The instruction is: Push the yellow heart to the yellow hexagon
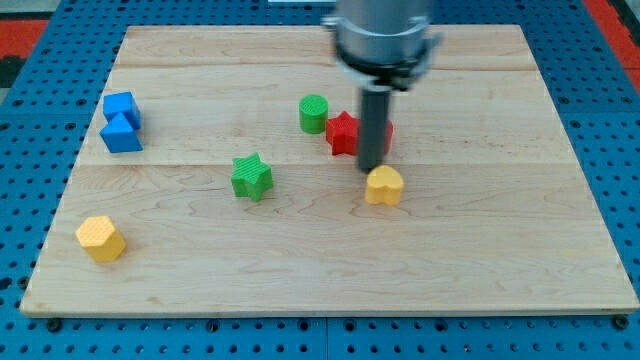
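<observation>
While yellow heart (384, 186) sits right of centre on bench (480, 270), yellow hexagon (101, 238) lies well apart at its 8 o'clock, near lower-left corner.

Camera view: my tip (370, 168) just beside heart at its 11 o'clock, possibly touching. No jaws on this end effector, bare rod, holding nothing. Red block (345, 132) behind rod.

Step advice, judged: swing tip round to heart's 2 o'clock, push toward 8 o'clock, pass below green star (251, 176).

We see the board (300, 270) is pale wood, smooth and matt; on it the yellow heart (384, 186) looks like matt plastic, finely ribbed.
</observation>
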Available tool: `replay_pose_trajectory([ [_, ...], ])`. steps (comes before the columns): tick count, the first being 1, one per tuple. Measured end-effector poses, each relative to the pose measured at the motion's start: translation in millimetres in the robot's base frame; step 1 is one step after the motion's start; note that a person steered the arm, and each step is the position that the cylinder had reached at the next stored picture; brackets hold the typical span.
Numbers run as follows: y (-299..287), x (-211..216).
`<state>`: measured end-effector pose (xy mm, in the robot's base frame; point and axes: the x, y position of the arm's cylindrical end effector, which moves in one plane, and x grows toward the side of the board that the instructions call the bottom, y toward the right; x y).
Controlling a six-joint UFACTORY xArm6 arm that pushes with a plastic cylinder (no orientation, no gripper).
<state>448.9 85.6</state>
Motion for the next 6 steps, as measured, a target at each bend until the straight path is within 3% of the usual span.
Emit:
replay_pose_trajectory([
  [1, 41, 15],
  [2, 16, 44],
  [3, -66, 48],
  [5, -50, 16],
  [6, -126, 36],
])
